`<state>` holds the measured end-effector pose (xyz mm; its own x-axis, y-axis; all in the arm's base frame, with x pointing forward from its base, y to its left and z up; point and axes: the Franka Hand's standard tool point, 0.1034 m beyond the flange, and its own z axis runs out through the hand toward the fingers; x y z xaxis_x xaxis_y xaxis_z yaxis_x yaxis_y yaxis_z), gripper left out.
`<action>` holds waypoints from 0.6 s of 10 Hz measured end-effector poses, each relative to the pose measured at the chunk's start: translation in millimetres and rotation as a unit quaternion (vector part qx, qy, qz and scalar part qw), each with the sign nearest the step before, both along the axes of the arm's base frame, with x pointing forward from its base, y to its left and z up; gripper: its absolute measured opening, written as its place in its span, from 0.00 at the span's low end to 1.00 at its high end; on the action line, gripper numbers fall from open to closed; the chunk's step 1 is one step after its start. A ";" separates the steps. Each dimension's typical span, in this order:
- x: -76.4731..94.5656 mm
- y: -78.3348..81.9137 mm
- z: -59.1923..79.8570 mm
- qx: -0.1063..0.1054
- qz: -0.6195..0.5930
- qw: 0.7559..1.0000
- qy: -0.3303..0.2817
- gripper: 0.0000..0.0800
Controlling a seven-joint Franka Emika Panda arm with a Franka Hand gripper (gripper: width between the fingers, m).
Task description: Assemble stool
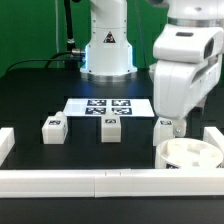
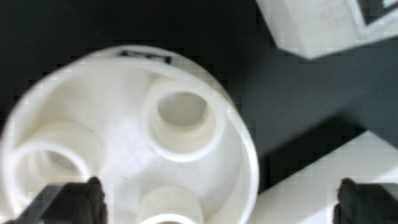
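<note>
We see gripper (image 2: 217, 203) fingers (image 2: 71, 200) spread wide, gripping nthg. Seat (image 2: 125, 120) lies below: one finger over its rim, other off to side, clear of it.

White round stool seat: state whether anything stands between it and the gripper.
Nothing visible does: in the wrist view the thick white round plastic seat lies right beneath the open gripper, no other part between.

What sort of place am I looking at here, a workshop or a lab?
Most likely a robotics lab bench: a black table edged by white rail blocks, a marker board of square tags, and a white robot arm standing at its back.
</note>
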<state>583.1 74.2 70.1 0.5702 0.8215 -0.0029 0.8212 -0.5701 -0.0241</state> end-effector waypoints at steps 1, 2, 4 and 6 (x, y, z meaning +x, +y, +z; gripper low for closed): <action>-4.8 -16.0 0.9 -0.005 -0.011 1.000 -0.003 0.81; -12.5 -32.5 -4.2 -0.009 -0.018 1.000 -0.002 0.81; -16.9 -58.7 -8.1 -0.012 -0.020 1.000 0.003 0.81; -17.2 -61.4 -8.9 -0.013 -0.036 0.999 0.004 0.81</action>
<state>565.9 12.8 61.2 0.6269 0.7786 -0.0280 0.7785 -0.6275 -0.0158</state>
